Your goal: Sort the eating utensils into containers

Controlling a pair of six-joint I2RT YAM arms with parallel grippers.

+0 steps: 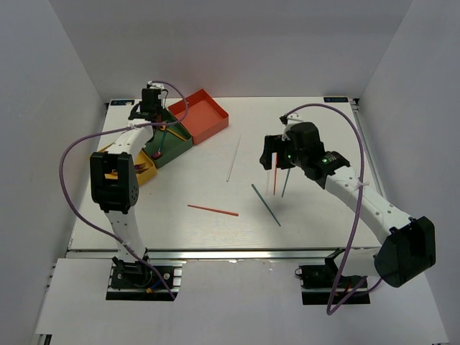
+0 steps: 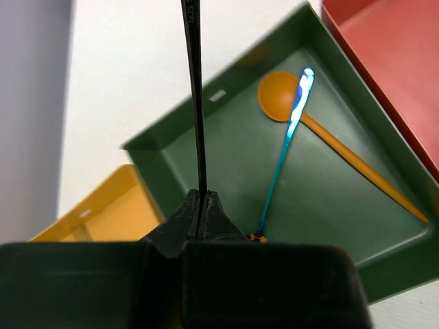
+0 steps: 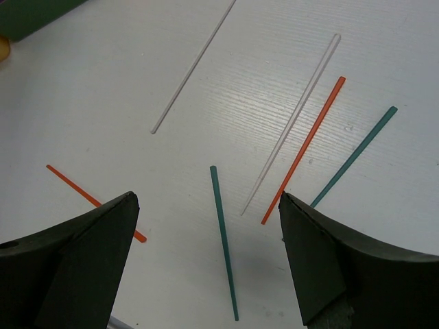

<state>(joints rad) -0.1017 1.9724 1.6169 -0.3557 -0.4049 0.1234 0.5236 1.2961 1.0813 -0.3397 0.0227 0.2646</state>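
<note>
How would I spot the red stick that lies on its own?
Start at the white table, midway between the two arms. One thin red stick lies there almost crosswise. Unlike the other red stick, further right beside a teal stick, it has nothing next to it.

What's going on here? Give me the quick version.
The left gripper is shut on a slim black utensil, holding it above the dark green box, where a gold spoon and an iridescent utensil already lie. The right gripper hangs open above the table, over loose red, teal and silver chopsticks that are not yet sorted.
</note>
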